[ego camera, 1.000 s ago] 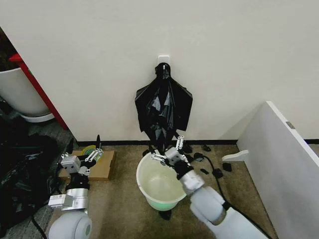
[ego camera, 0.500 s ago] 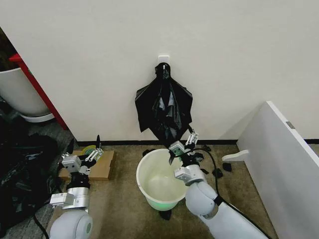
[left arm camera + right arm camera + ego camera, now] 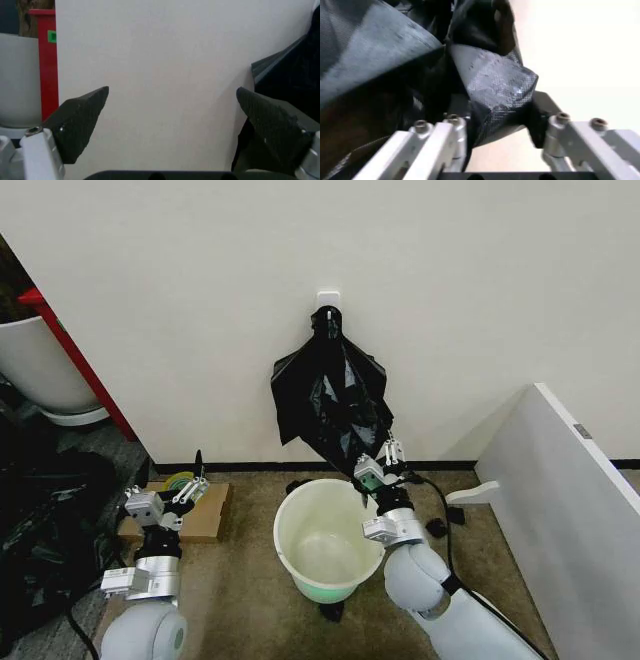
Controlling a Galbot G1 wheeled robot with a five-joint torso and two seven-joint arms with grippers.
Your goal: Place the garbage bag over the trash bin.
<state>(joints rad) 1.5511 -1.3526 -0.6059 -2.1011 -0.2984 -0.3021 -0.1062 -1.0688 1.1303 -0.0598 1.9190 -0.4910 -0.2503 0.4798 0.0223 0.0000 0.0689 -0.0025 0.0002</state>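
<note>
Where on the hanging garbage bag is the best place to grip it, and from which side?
Probably the lower tip of the garbage bag, from below: it hangs from a wall hook, tapering just above the trash bin. The right gripper is there, plastic between its fingers.

The garbage bag (image 3: 330, 402) hides its own lower tip behind the right gripper (image 3: 380, 463), whose finger pads are buried in plastic in the right wrist view, while the trash bin (image 3: 326, 580) covers its own foot.
</note>
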